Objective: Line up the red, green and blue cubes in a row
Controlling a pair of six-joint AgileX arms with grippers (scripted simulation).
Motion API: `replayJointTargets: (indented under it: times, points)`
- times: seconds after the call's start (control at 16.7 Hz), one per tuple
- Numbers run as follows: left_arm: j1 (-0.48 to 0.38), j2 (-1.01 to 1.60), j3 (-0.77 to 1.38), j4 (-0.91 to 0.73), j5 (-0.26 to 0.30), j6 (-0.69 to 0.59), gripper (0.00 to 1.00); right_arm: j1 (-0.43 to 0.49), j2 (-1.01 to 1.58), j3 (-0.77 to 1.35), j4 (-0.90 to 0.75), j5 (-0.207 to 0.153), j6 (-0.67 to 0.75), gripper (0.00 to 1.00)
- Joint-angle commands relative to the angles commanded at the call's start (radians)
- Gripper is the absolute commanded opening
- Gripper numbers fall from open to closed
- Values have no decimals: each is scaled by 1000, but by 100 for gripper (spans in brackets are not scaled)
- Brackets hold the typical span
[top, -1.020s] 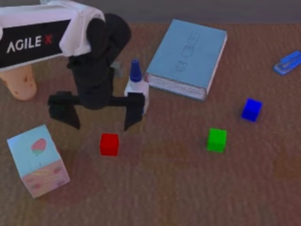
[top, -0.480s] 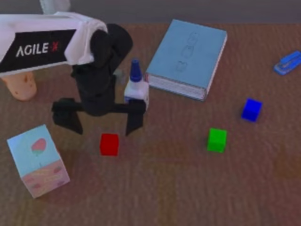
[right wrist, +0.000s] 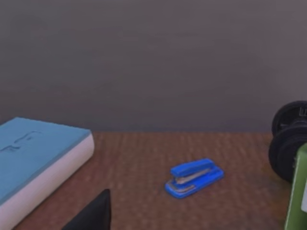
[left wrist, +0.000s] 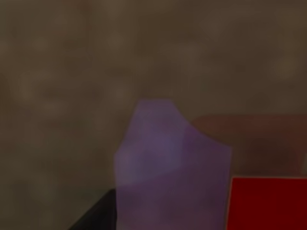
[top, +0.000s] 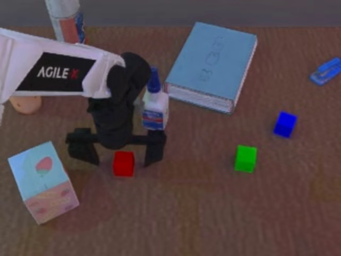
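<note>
The red cube (top: 123,163) lies at the front left of the table. My left gripper (top: 118,151) hangs open over it, one finger (top: 82,149) to its left and the other (top: 154,148) to its right, neither touching it. In the left wrist view the red cube (left wrist: 266,203) fills a corner beside a pale purple shape (left wrist: 168,167) that I cannot identify. The green cube (top: 245,158) and the blue cube (top: 285,124) sit apart at the right. My right gripper (right wrist: 153,226) is parked outside the top view, and only one black fingertip (right wrist: 96,213) of it shows.
A glue bottle (top: 154,104) stands right beside my left wrist. A blue book (top: 213,66) lies behind the middle and a stapler (top: 326,70) at the far right. A pictured box (top: 42,181) sits at the front left. A can (top: 66,18) and a peach cylinder (top: 24,104) stand at the back left.
My left arm has moved toward the table's front and down, so its open fingers now sit either side of the red cube. The cubes have not moved.
</note>
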Motion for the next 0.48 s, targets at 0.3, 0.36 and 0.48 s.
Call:
replayJointTargets:
  times: [0.3,0.36,0.48]
  points:
    - [0,0,0,0,0,0,77,0,0,0,0,0,0,100]
    - [0,0,0,0,0,0,70,0,0,0,0,0,0,100]
    - [0,0,0,0,0,0,55,0,0,0,0,0,0,100]
